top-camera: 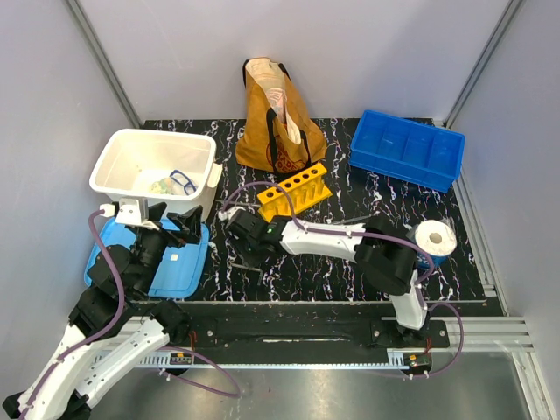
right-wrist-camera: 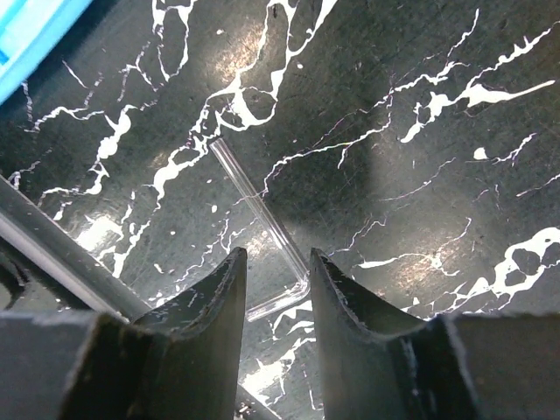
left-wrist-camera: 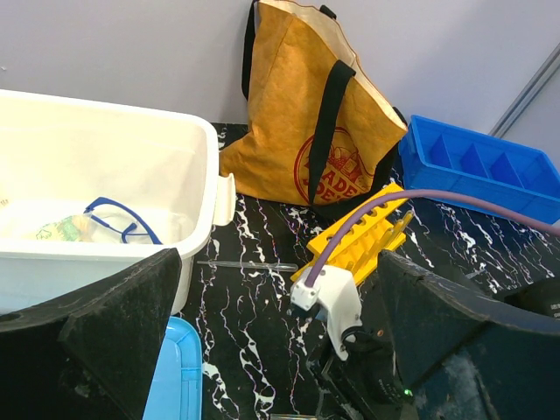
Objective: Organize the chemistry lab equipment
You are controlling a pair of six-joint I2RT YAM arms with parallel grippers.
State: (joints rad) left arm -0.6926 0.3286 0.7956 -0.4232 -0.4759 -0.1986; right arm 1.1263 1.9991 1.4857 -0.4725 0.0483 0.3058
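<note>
White plastic tub [top-camera: 166,134] is seen at the upper left of the frame, and just below it the left tool [top-camera: 171,220] is held wide apart. At centre, the right tool [right-wrist-camera: 277,258] is parted a little, not clamped, around the bend of a thin clear tube [right-wrist-camera: 258,206] lying on the counter [right-wrist-camera: 420,201]. Just above, the yellow rack [top-camera: 293,191] is placed before the brown bag [top-camera: 271,122].

Two arms work a black marbled table [top-camera: 337,273] with a yellow test-tube rack [top-camera: 295,191] near its middle.
Just behind the rack stands a mustard tote bag [top-camera: 276,122], to its right rear a blue compartment tray [top-camera: 407,149], and to its left a white tub [top-camera: 166,135] holding blue-rimmed safety glasses [top-camera: 182,182]. The right gripper [top-camera: 241,233] sits low just in front of the rack. The left gripper [top-camera: 184,229] is farther left, over a light blue lid [top-camera: 188,264].
</note>
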